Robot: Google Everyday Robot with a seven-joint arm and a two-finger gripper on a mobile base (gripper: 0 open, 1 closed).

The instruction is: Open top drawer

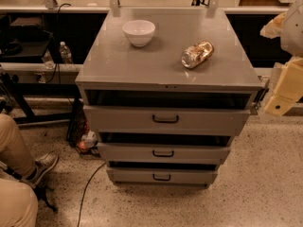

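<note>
A lab: speckled floor (265, 174), trailing cable (85, 192), metal workbenches (23, 8), jaws at right edge

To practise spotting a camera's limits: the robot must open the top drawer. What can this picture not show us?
Camera view:
- Gripper: at the right edge, beside the cabinet's top right corner; the frame edge cuts off its arm.
- Top drawer: its inside is hidden in shadow behind the front panel.
- Person: only legs and a shoe, cut off at the left edge.
</note>
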